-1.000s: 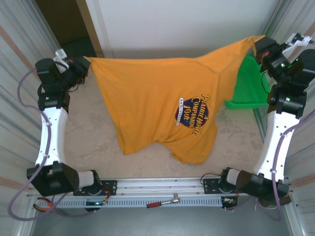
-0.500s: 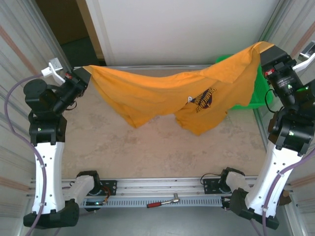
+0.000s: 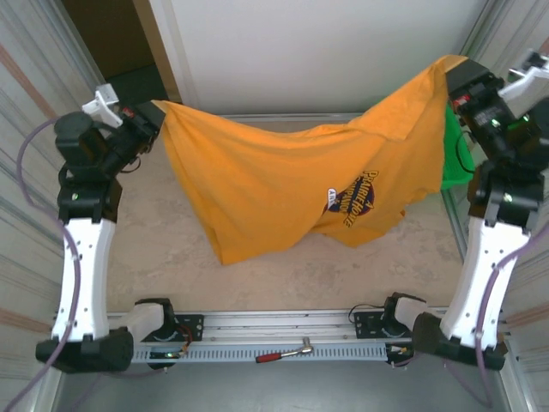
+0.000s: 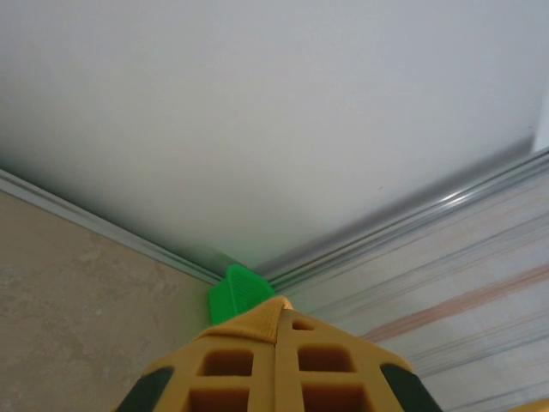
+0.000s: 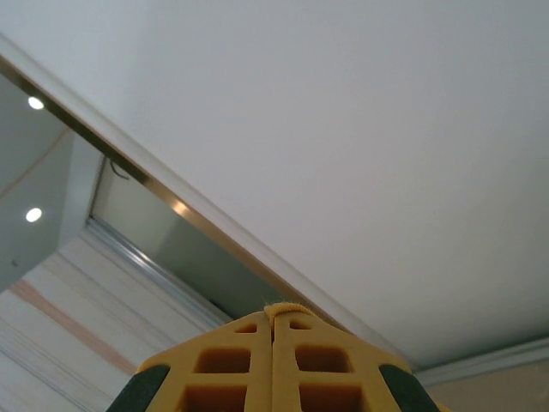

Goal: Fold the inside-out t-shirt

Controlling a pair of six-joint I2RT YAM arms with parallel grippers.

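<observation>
L gripper [image 3: 153, 113] and R gripper [image 3: 452, 75] are each pinching a t-shirt [image 3: 266, 180] edge, fingers pressed together. The shirt is hanging stretched btwn them. Its oval print [image 3: 354, 199] is probably reading "Prairie Home".

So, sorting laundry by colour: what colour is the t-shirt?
Mustard-orange t-shirt, clearest in the top external view.

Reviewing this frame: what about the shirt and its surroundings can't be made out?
Green bin, top view: mostly behind the t-shirt; contents hidden.
Print, top view: creased, too small to read fully.
Table, top view: middle covered by the shirt.
Wrist views: the left gripper and right gripper fingers hide nearly all the shirt they pinch.
</observation>
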